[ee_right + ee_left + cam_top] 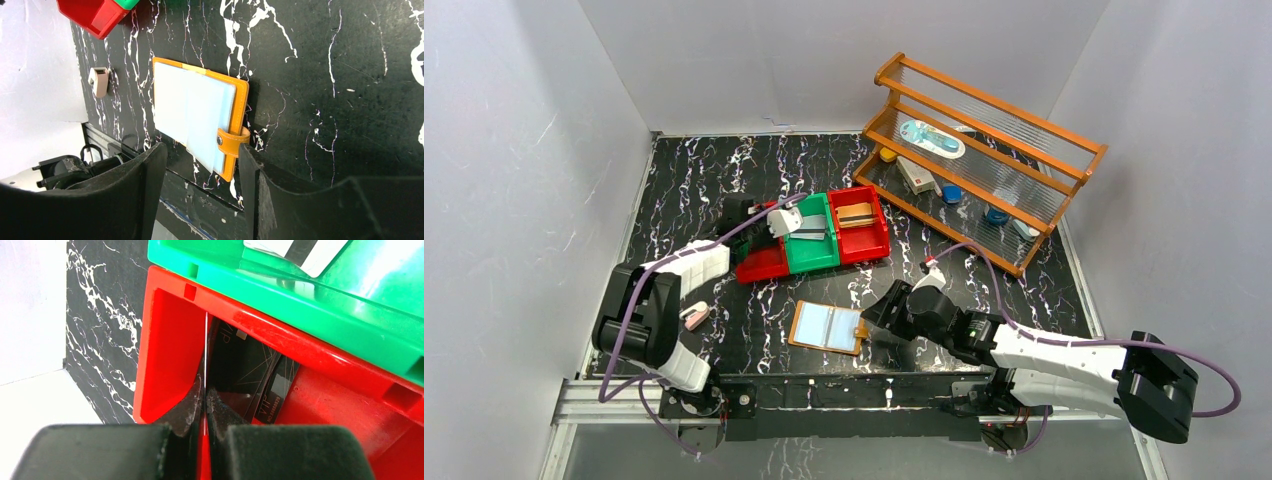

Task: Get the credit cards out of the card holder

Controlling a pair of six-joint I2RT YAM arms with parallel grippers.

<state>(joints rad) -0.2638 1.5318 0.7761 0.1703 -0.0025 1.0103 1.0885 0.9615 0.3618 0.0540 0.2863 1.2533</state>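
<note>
The card holder lies open and flat on the counter, near its front edge between the two arm bases. Its tan-orange cover is underneath and its pale blue clear pockets face up. Its snap tab sticks out from the side nearest the right gripper. That gripper's jaws are spread wide, and in the wrist view the tab shows between the two fingers; whether either finger touches the leather cannot be told. A small pale object rests on the counter off the holder's left side, close to the left arm's base. Farther back, three bins stand side by side. The left gripper hangs over the red bin at the left end, its jaws pressed onto a thin card. That card is seen edge-on and held upright above the bin's floor. Dark cards printed "VIP" lie inside the same bin. The green bin beside it holds a silver card. The second red bin holds gold-brown cards. A wooden rack with small items on its shelves stands at the back right.
</note>
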